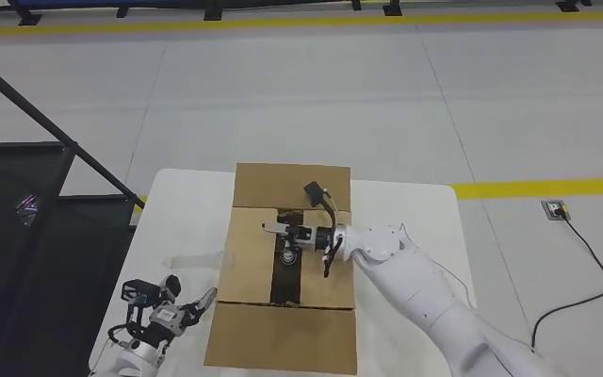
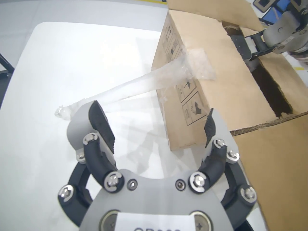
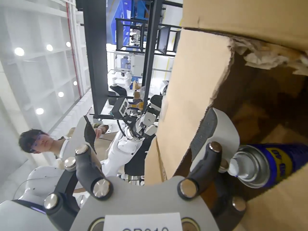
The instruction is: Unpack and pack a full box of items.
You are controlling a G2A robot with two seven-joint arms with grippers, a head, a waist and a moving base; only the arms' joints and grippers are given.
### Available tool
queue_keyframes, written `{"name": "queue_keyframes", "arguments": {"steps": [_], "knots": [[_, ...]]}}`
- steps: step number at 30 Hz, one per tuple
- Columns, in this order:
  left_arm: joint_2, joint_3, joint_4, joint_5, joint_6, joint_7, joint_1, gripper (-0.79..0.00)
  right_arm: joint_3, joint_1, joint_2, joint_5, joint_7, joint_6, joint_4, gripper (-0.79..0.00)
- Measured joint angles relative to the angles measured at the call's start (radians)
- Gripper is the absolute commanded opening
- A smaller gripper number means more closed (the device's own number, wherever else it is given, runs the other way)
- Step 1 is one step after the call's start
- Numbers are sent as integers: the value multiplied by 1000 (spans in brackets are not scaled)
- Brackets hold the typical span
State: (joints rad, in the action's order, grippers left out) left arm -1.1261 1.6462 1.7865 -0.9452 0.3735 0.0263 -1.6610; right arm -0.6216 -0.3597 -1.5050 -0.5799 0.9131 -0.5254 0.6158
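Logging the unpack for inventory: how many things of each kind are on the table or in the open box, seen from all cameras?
Cardboard box: 1
Strip of clear tape: 1
Blue spray can: 1
Total: 3

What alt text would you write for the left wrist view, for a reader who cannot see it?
The open left gripper hangs above a white table beside a cardboard box, with clear tape trailing from its side. The right gripper is at the box's top gap.
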Motion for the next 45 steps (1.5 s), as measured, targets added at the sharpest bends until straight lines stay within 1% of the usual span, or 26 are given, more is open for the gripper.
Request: {"name": "queue_keyframes", "arguments": {"steps": [3,7,9,12,14,19,24,28,32,35,38,41,45], "knots": [[4,25,41,4,64,-12,-28,0,-11,24,-22,-63,59,-33,-49,0],[7,34,98,-25,125,-33,-68,0,-18,49,-46,-93,92,-60,-90,0],[8,35,125,-51,142,-38,-84,0,-17,58,-59,-95,93,-73,-97,0],[8,25,156,-97,139,-34,-95,0,-17,67,-76,-98,96,-96,-99,0],[8,14,166,-125,124,-31,-92,0,-19,71,-86,-102,98,-112,-97,0],[0,-37,171,-166,32,-37,-64,0,-27,81,-110,-124,134,-156,-87,0],[-10,-72,167,-143,-70,-50,-37,0,-35,86,-130,-137,164,-219,-76,0],[-18,-59,168,-60,-127,-111,-49,0,-31,82,-134,-110,152,-230,-39,0],[-21,-6,164,23,-154,-160,-88,0,-36,63,-120,-85,159,-223,19,0],[-22,29,153,62,-162,-163,-103,0,-51,43,-99,-74,167,-214,73,0],[-22,62,142,76,-165,-156,-115,0,-72,17,-67,-26,145,-237,129,0],[-22,83,120,66,-176,-140,-121,0,-100,-26,-26,35,115,-267,210,0],[-21,88,68,64,-181,-94,-100,0,-144,-94,30,110,91,-291,334,0]]}}
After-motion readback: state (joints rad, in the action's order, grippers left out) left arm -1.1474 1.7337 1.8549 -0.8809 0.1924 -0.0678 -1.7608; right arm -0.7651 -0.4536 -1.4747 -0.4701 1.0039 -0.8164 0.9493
